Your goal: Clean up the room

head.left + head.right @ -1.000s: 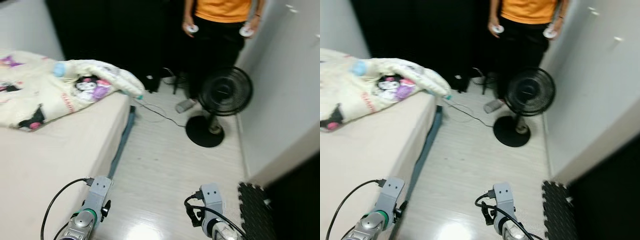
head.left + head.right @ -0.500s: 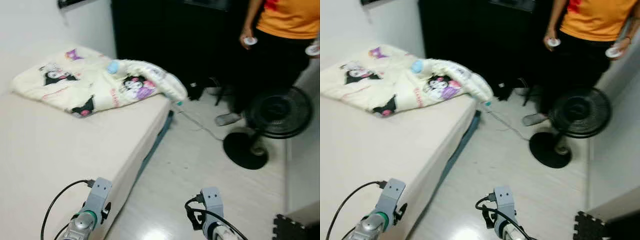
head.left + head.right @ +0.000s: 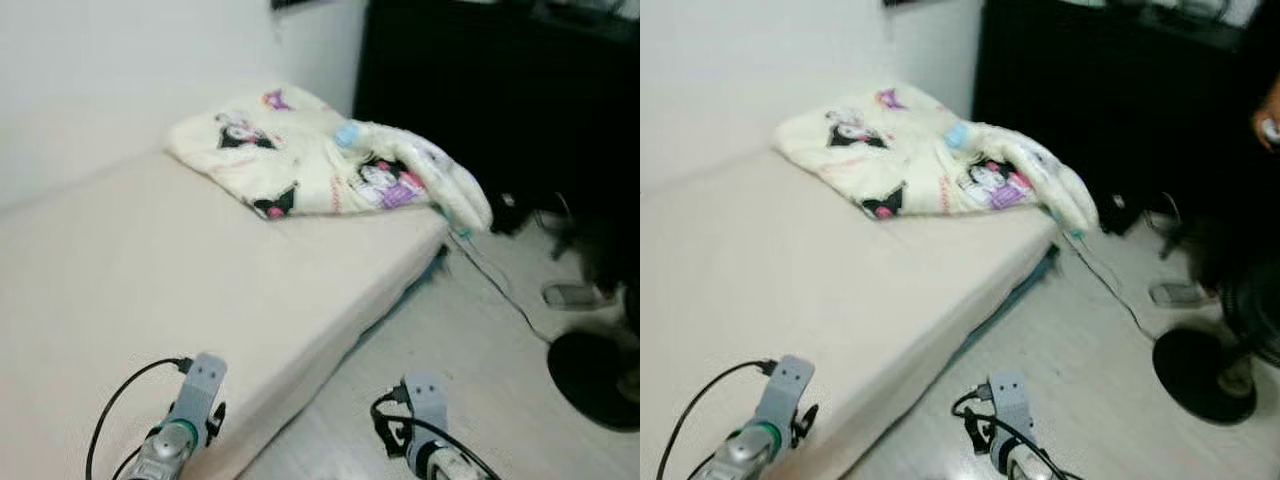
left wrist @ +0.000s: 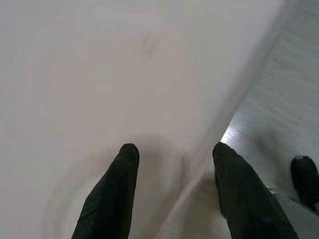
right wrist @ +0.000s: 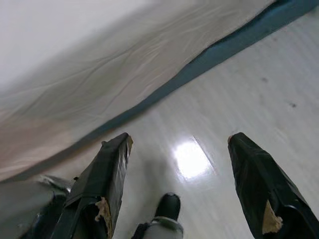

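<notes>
Blanket (image 3: pixel 320 160), cream with cartoon prints, lies crumpled at the far end of the bed (image 3: pixel 150 290), one corner drooping over the bed's floor-side edge near a dark cabinet (image 3: pixel 500 90). It seems the likeliest thing to tidy here, though that is a judgement from the task alone. Both arms hang low and idle. The left gripper (image 4: pixel 174 149) hovers over the near floor-side edge of the bed, its fingers (image 4: pixel 112 194) spread apart and holding nothing. The right gripper (image 5: pixel 179 144) hangs above the pale floor (image 3: pixel 480 340) just beside the bed, its fingers (image 5: pixel 99 184) likewise released and empty. A thin cable (image 3: pixel 495 290) runs across the floor from under the hanging blanket corner toward a fan base (image 3: pixel 595 380). A person's foot (image 3: pixel 575 294) stands nearby at the right. To do this step well, the robot should probably walk along the bed until the blanket is within reach before raising either arm, and keep its feet away from the cable and fan. Taking the drooping corner first looks sensible, since loose cloth will slide and bunch if gripped in the middle. Compared with half a second ago, the camera has swung further left: the bed now takes up far more of the view, the blanket sits nearer the middle, and the person and fan have slid to the right edge. The things themselves do not appear to have moved, and the arms hang much as before.
</notes>
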